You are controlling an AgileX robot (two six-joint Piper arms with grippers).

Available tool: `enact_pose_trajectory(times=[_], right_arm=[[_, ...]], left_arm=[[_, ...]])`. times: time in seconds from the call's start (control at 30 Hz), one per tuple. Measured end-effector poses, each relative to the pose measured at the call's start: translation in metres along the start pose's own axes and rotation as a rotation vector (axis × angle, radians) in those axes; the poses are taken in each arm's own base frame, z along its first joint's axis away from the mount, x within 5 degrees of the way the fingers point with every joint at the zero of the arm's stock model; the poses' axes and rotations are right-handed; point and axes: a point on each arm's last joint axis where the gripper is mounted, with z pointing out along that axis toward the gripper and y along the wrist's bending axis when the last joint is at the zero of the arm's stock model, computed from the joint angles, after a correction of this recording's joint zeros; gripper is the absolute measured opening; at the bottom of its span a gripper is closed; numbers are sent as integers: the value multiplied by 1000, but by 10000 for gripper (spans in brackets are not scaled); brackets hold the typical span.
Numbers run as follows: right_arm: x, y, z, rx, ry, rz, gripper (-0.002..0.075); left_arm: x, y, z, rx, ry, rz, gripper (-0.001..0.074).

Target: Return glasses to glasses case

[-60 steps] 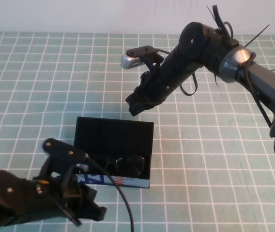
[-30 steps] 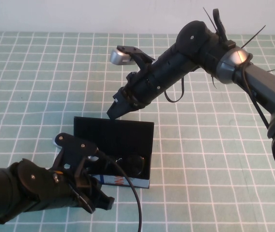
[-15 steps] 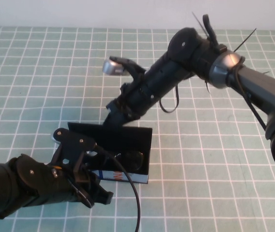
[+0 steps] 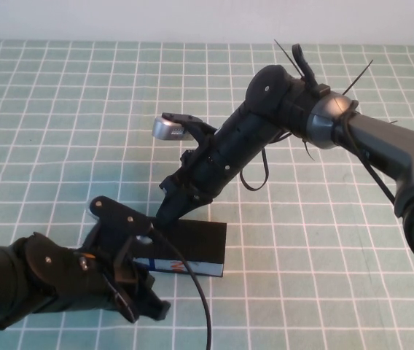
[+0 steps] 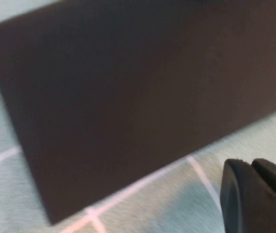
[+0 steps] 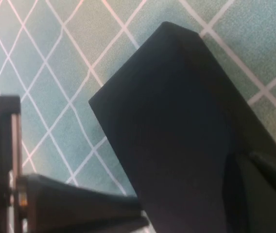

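Glasses cannot be seen now; the glasses case [image 4: 192, 248] near the front edge of the counter looks shut, its lid lying flat. The right gripper [image 4: 169, 210] presses down on the lid's back edge, and I cannot tell how wide it is. The left gripper [image 4: 151, 306] is moving at the front-left, pinched closed on nothing. The job looks nearly done.

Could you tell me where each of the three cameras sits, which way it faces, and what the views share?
High view: raised on the robot's side, angled down at the table; shows both arms, the left gripper beside the glasses case, the right gripper on its lid.
Left wrist view: on the left arm, facing the case's black lid; a fingertip shows.
Right wrist view: on the right arm, facing the lid's corner.
All three share the case.
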Motion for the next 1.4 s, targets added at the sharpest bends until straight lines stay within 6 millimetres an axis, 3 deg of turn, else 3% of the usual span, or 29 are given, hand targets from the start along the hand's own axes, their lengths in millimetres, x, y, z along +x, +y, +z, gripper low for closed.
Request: enact_pose_trajectory(times=[0.17, 0.37, 0.57, 0.73, 0.9, 1.1, 1.27, 1.4], right_arm=[[-1, 0, 0, 2, -1, -3, -11], [-12, 9, -14, 34, -39, -64, -11], [-26, 47, -66, 159, -115, -216, -11], [-23, 85, -122, 340, -154, -341, -11], [-8, 126, -180, 519, -221, -359, -11], [22, 166, -250, 799, -335, -302, -11], [58, 208, -292, 860, -445, -314, -11], [92, 234, -308, 840, -536, -347, -11]], left_arm=[[4, -10, -7, 104, 42, 173, -1], [3, -25, -48, 247, 16, 474, -1], [1, -27, -104, 216, -52, 648, -1], [-5, -16, -162, 17, -76, 647, -1], [-9, 8, -220, -322, -161, 518, -1], [6, 32, -264, -632, -262, 344, -1], [24, 29, -289, -598, -400, 246, -1], [38, 20, -307, -494, -552, 187, -1]])
